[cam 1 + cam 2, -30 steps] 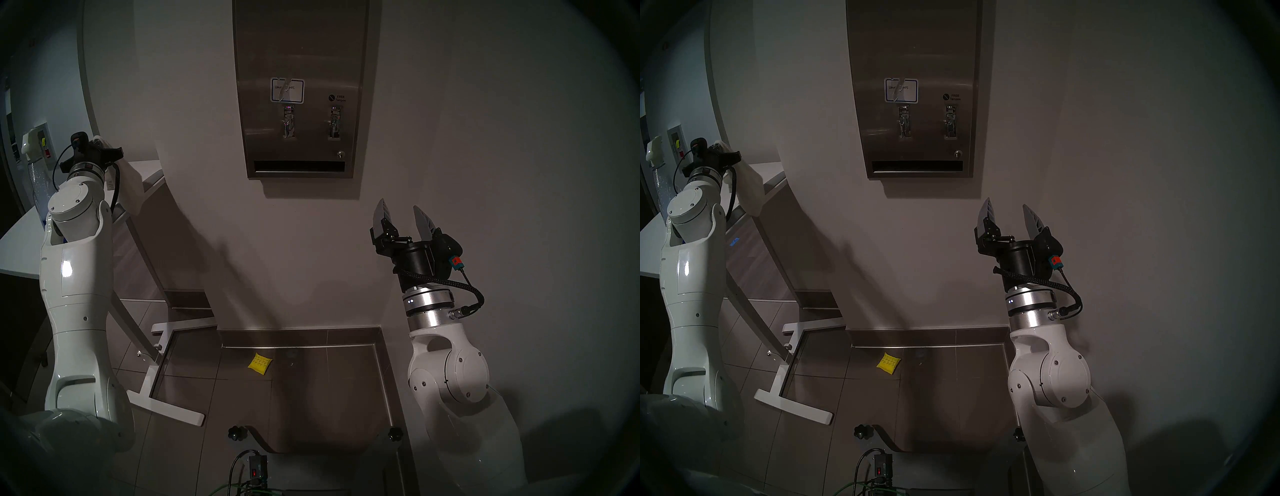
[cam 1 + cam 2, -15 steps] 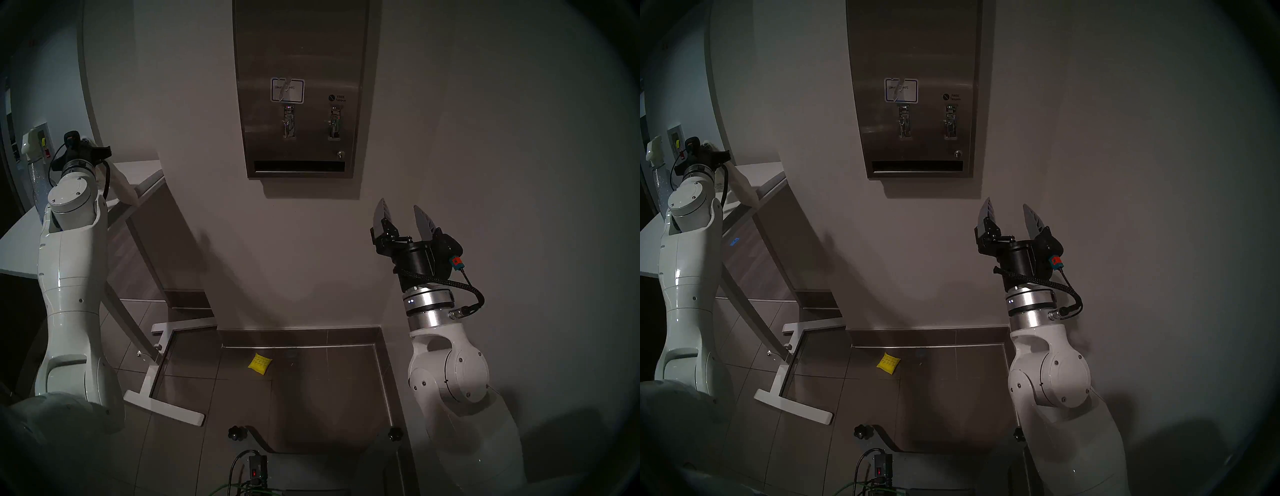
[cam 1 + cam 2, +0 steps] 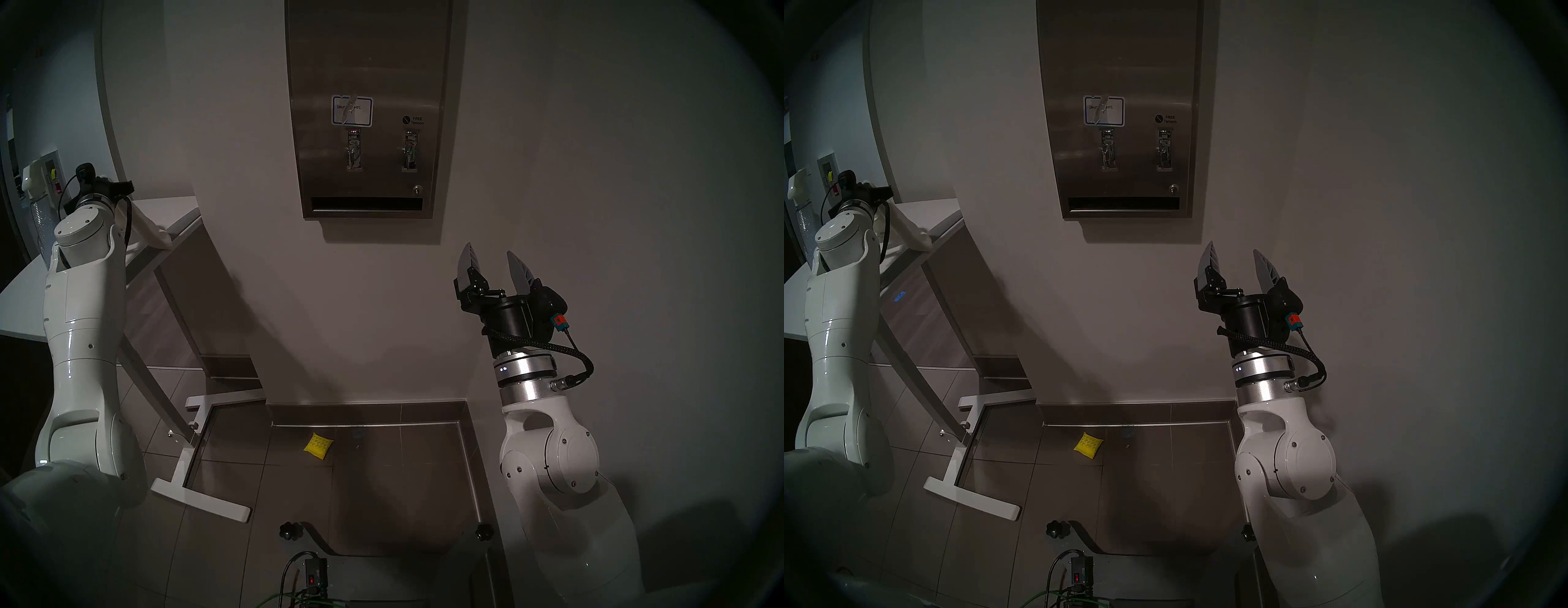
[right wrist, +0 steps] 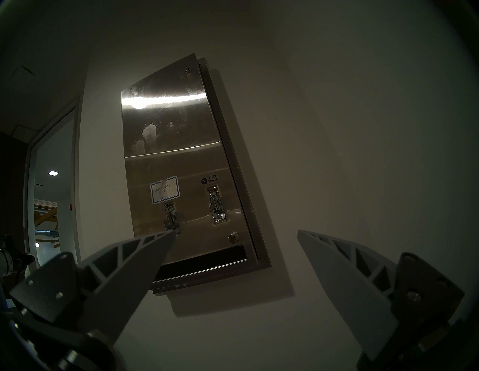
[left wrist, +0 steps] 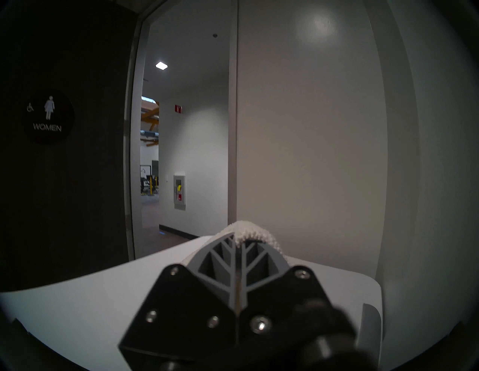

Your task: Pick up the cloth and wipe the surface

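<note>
left gripper (image 5: 237,248) clamped on cloth (image 3: 155,229), draping over table edge (image 3: 186,225). right gripper (image 3: 494,261) jaws wide, empty, at dispenser's (image 3: 369,63) 5 o'clock.

Left arm (image 3: 80,339) raised at the far left of the dispenser front (image 3: 367,63), wrist about level and aimed away toward the doorway side, left gripper (image 5: 237,239) clamped tight with both fingers pressed together on a fold of cloth (image 5: 255,232). Right arm (image 3: 564,467) bent upright below and to the right of the dispenser front, wrist tilted up toward it, right gripper (image 3: 492,259) spread wide and holding nothing, well apart from the steel.
</note>
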Available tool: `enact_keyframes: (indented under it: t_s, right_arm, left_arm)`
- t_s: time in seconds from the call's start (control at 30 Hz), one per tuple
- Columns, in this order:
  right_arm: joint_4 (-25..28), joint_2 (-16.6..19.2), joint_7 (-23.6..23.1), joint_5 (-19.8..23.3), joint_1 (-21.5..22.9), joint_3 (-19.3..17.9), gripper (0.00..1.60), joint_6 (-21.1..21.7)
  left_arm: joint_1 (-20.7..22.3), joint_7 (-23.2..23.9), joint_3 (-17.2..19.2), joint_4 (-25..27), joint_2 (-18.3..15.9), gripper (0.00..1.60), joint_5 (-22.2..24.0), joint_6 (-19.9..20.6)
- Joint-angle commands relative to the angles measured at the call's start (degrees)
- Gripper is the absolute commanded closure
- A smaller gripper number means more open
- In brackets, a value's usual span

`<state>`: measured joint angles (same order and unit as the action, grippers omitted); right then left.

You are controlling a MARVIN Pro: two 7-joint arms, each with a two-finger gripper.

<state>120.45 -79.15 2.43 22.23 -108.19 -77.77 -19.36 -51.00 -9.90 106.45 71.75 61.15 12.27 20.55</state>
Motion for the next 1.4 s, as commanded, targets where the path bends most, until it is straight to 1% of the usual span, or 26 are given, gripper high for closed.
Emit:
enact_keyframes:
  t_s: [0.0, 0.03, 0.1, 0.43, 0.47, 0.5, 0.53, 0.6, 0.63, 0.67, 0.7, 0.73, 0.8, 0.97, 1.0, 1.07, 1.13, 1.23, 1.27, 1.3, 1.33, 1.37]
  right_arm:
    - [1.8, -0.2, -0.2, -0.2, 0.7, -0.1, 0.00, -0.8]
    - [1.8, -0.2, -0.2, -0.3, 0.7, -0.1, 0.00, -0.8]
    - [1.8, -0.3, -0.2, -0.3, 0.6, -0.1, 0.00, -0.8]
    - [1.8, -0.4, -0.4, -0.4, 0.6, -0.2, 0.00, -0.8]
    - [1.8, -0.5, -0.4, -0.4, 0.6, -0.2, 0.00, -0.8]
    - [1.8, -0.5, -0.4, -0.4, 0.6, -0.2, 0.00, -0.8]
    - [1.8, -0.5, -0.4, -0.4, 0.6, -0.2, 0.00, -0.8]
    - [1.8, -0.5, -0.5, -0.4, 0.6, -0.2, 0.00, -0.8]
    - [1.8, -0.5, -0.5, -0.4, 0.6, -0.3, 0.00, -0.8]
    - [1.8, -0.6, -0.5, -0.4, 0.6, -0.3, 0.00, -0.7]
    - [1.7, -0.6, -0.5, -0.4, 0.6, -0.3, 0.00, -0.7]
    - [1.7, -0.6, -0.5, -0.4, 0.6, -0.3, 0.00, -0.7]
    - [1.7, -0.6, -0.6, -0.4, 0.6, -0.3, 0.00, -0.7]
    - [1.7, -0.7, -0.6, -0.4, 0.6, -0.3, 0.00, -0.7]
    - [1.7, -0.7, -0.7, -0.4, 0.6, -0.3, 0.00, -0.7]
    - [1.7, -0.7, -0.7, -0.4, 0.6, -0.4, 0.00, -0.7]
    - [1.7, -0.8, -0.7, -0.4, 0.6, -0.4, 0.00, -0.7]
    - [1.7, -0.8, -0.8, -0.4, 0.6, -0.4, 0.00, -0.7]
    - [1.7, -0.9, -0.8, -0.4, 0.6, -0.4, 0.00, -0.7]
    - [1.7, -0.9, -0.8, -0.5, 0.6, -0.4, 0.00, -0.7]
    - [1.7, -0.9, -0.8, -0.5, 0.6, -0.4, 0.00, -0.7]
    - [1.7, -0.9, -0.9, -0.5, 0.6, -0.4, 0.00, -0.7]
  left_arm:
    - [7.2, -0.2, 0.0, -0.7, -0.8, 0.00, 1.2, 1.0]
    - [6.6, -0.2, -0.1, -0.2, -1.1, 0.00, 1.6, 1.1]
    - [7.7, -0.3, -0.2, -1.2, -0.9, 0.00, 1.5, 1.4]
    - [8.8, -0.7, -0.6, -2.4, -1.0, 0.00, 1.8, 1.7]
    - [9.6, -1.6, -0.3, -2.7, -0.6, 0.00, 2.3, 3.3]
    - [9.6, -1.6, -0.3, -2.7, -0.6, 0.00, 2.3, 3.3]
    - [10.5, -2.3, 0.6, -3.0, 0.0, 0.00, 3.4, 4.6]
    - [11.4, -3.5, 1.3, -3.5, 0.3, 0.00, 4.4, 6.2]
    - [11.9, -4.0, 2.5, -3.6, 0.7, 0.00, 6.6, 8.0]
    - [12.9, -4.5, 2.9, -4.4, 0.9, 0.00, 7.0, 8.8]
    - [12.4, -4.6, 3.9, -3.7, 1.2, 0.00, 8.9, 9.5]
    - [12.7, -5.0, 4.2, -3.8, 1.2, 0.00, 9.3, 10.1]
    - [13.3, -5.3, 3.9, -4.0, 1.1, 0.00, 9.3, 10.3]
    - [15.0, -5.8, 3.2, -4.1, 0.9, 0.00, 10.7, 12.3]
    - [16.3, -6.1, 2.6, -4.5, 0.8, 0.00, 10.9, 13.4]
    - [16.1, -6.1, 2.4, -4.1, 0.7, 0.00, 11.3, 13.7]
    - [16.3, -6.6, 1.6, -3.9, 0.4, 0.00, 11.6, 15.3]
    - [18.1, -7.8, 0.5, -5.0, 0.3, 0.00, 11.4, 16.8]
    - [17.7, -8.0, 0.1, -4.6, 0.1, 0.00, 11.7, 17.0]
    - [18.7, -8.3, -0.1, -5.3, 0.2, 0.00, 11.5, 17.4]
    - [18.2, -8.4, -0.6, -4.8, -0.1, 0.00, 11.6, 17.5]
    - [18.9, -9.0, -1.0, -5.4, -0.1, 0.00, 11.3, 17.7]
